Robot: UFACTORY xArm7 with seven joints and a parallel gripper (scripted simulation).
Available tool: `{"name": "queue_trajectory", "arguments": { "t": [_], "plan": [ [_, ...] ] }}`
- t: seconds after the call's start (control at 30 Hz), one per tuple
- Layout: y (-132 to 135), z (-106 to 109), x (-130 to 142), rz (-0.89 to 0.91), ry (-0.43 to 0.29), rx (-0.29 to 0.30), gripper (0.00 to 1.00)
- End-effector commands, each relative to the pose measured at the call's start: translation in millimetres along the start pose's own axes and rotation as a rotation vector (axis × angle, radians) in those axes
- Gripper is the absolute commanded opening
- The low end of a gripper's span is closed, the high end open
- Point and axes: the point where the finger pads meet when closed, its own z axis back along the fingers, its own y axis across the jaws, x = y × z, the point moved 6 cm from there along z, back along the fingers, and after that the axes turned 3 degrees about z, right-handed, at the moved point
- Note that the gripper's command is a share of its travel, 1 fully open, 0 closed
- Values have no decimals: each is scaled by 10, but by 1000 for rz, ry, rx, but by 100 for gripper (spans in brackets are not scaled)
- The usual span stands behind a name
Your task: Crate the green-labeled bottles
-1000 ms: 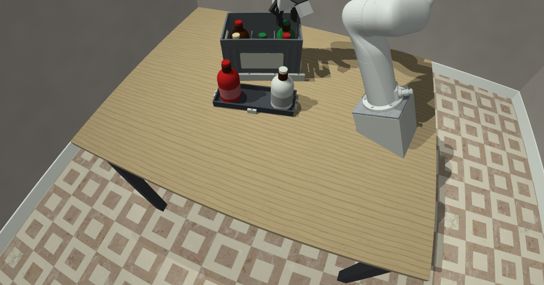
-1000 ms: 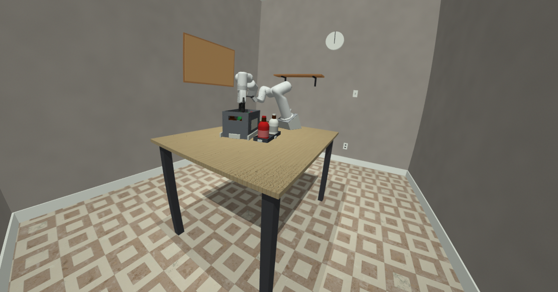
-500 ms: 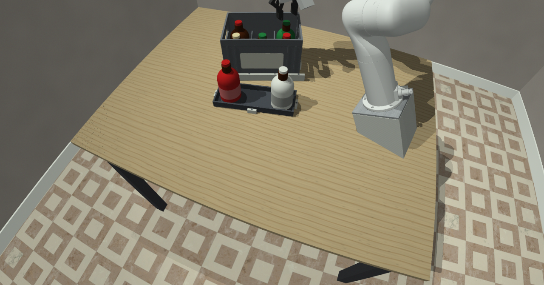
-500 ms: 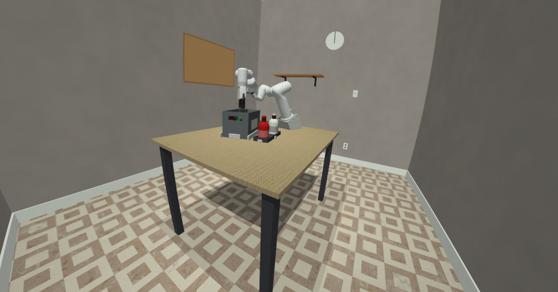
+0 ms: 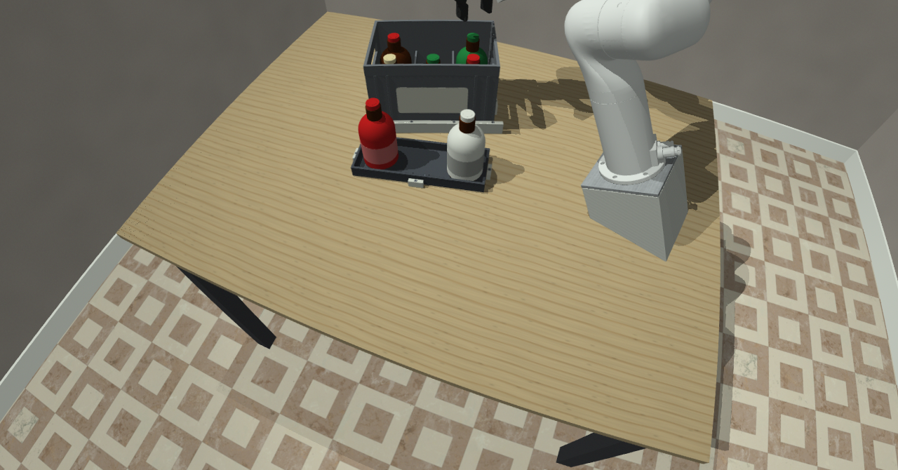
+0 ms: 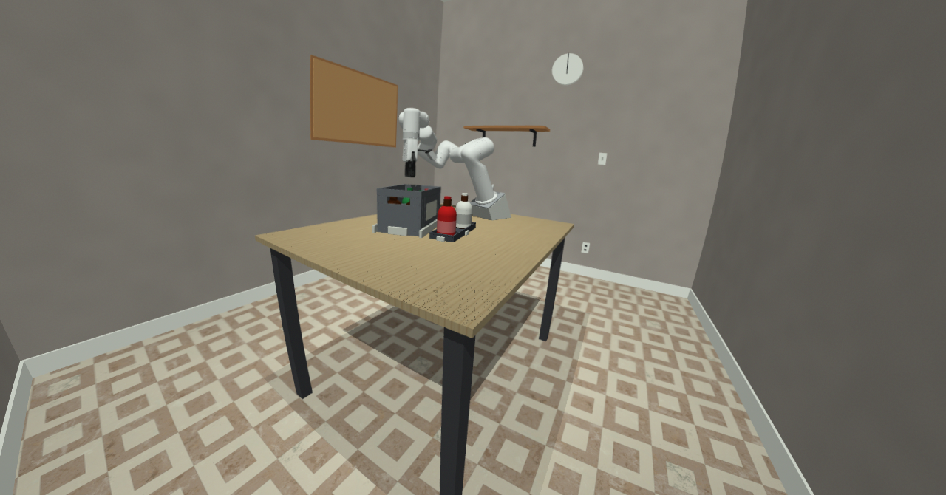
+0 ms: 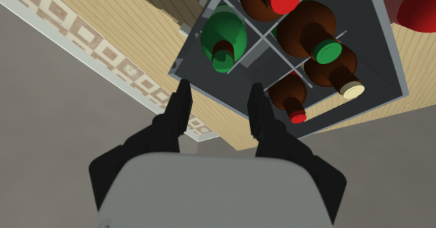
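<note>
Claw above the crate's far rim, spread and holding nothing.

The claw (image 5: 472, 7) hangs in free air over the crate (image 5: 431, 75), its fingers parted with open space between them. The green bottle (image 7: 223, 39) stands upright in a corner cell beside the crate wall, apart from the claw. On the tray (image 5: 419, 178) just in front of the crate, a red bottle (image 5: 377, 134) and a white bottle (image 5: 466, 145) stand at opposite ends, bare tray floor between them. Wide worktop (image 5: 389, 266) lies toward the near edge.
</note>
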Motion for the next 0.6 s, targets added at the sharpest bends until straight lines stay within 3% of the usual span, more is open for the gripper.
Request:
{"name": "queue_trajectory", "arguments": {
  "t": [0.0, 0.47, 0.5, 0.57],
  "plan": [
    [-2, 71, 3, -1, -2, 0, 65],
    [-2, 126, 3, -1, -2, 0, 65],
    [-2, 126, 3, -1, -2, 0, 0],
    [-2, 126, 3, -1, -2, 0, 0]
  ]
}}
